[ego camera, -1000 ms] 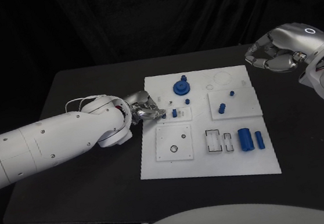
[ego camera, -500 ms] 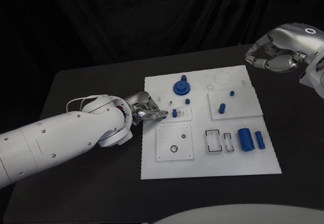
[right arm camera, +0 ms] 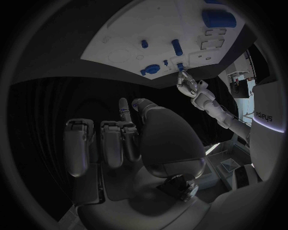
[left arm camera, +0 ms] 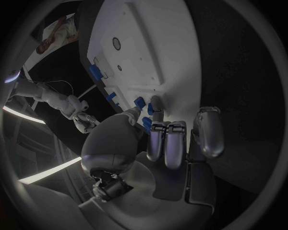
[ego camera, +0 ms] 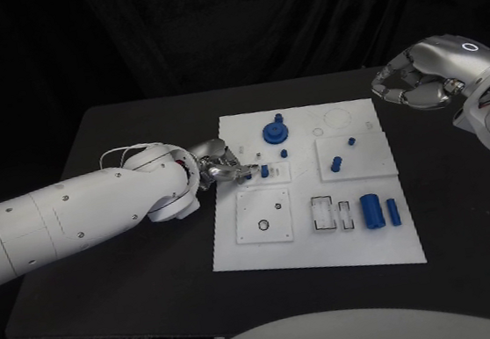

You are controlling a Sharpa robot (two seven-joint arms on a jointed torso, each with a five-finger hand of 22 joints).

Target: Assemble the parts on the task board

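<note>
From the head camera I see the white rectangular task board [ego camera: 309, 203] lying in the middle of the black table [ego camera: 118, 245], with small blue plastic parts spread over it. My left hand [ego camera: 221, 166] sits at the board's left edge, its silver fingertips [ego camera: 240, 173] bunched close together just beside a small blue peg [ego camera: 263, 171] standing in the upper-left raised white tile [ego camera: 265, 173]; in the left wrist view the fingers [left arm camera: 171, 143] reach down to the board edge where little blue pieces [left arm camera: 139, 102] stand, but I cannot tell whether anything is pinched between them or whether they only touch the peg. Farther back on the board stands a round blue knob with a stem [ego camera: 275, 131]. Another blue peg [ego camera: 336, 162] rises from the right-hand raised tile [ego camera: 355, 156], with a smaller blue stub [ego camera: 351, 142] behind it. Near the board's front right, a blue block [ego camera: 371, 209] and a slim blue bar [ego camera: 392, 211] lie side by side next to a dark-rimmed rectangular slot [ego camera: 325, 212]. The front-left tile [ego camera: 261, 216] carries a small black ring [ego camera: 278, 207]. My right hand [ego camera: 416, 84] hovers above the table beyond the board's far right corner, well apart from the parts, its fingers [right arm camera: 114, 141] curled inward with nothing in them.
</note>
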